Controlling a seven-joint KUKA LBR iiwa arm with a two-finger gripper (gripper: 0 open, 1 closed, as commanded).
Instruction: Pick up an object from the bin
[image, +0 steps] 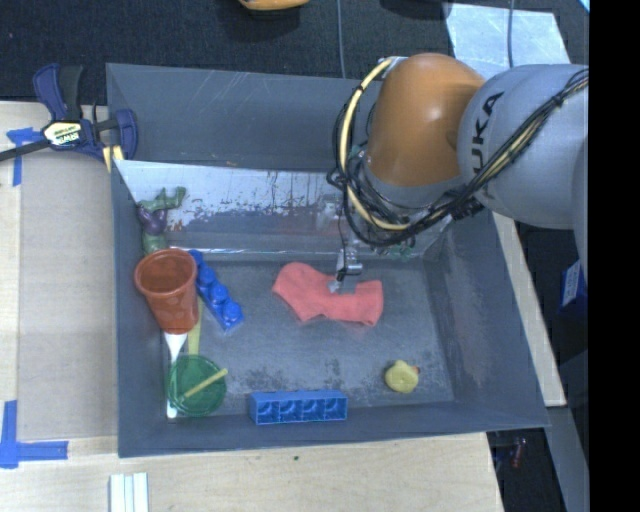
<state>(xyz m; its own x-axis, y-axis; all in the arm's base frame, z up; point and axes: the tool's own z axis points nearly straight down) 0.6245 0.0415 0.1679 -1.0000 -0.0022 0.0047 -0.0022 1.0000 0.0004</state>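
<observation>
Pink soft piece (322, 300), flat and irregular like a scrap of cloth or foam, lies on the middle of the floor of the grey bin (250, 120), a little toward the far wall. The arm (530, 140) comes in from the right. Its grey body crosses the bin's far right corner, with an orange cover (425, 115) and loops of yellow and black cable at the wrist. Under the wrist the claw (343, 280) points down at the upper edge of the pink soft piece and seems to touch it. Whether the claw is apart or together cannot be told.

By the left wall is an orange-brown cup (168, 288) with its open mouth showing. A blue studded brick (298, 407) lies flat against the near wall, well apart from the pink soft piece. In the near left corner sits a green round cup (195, 388) with a yellow stick across it. It touches a white pointed piece (177, 345) that lies between it and the orange-brown cup. Just beside the orange-brown cup, on its right, lies a blue knobbly toy (217, 298). A small green and purple thing (160, 210) rests in the far left corner. A small yellow lump (402, 377) lies close to the near wall, right of the blue studded brick and apart from everything else.
</observation>
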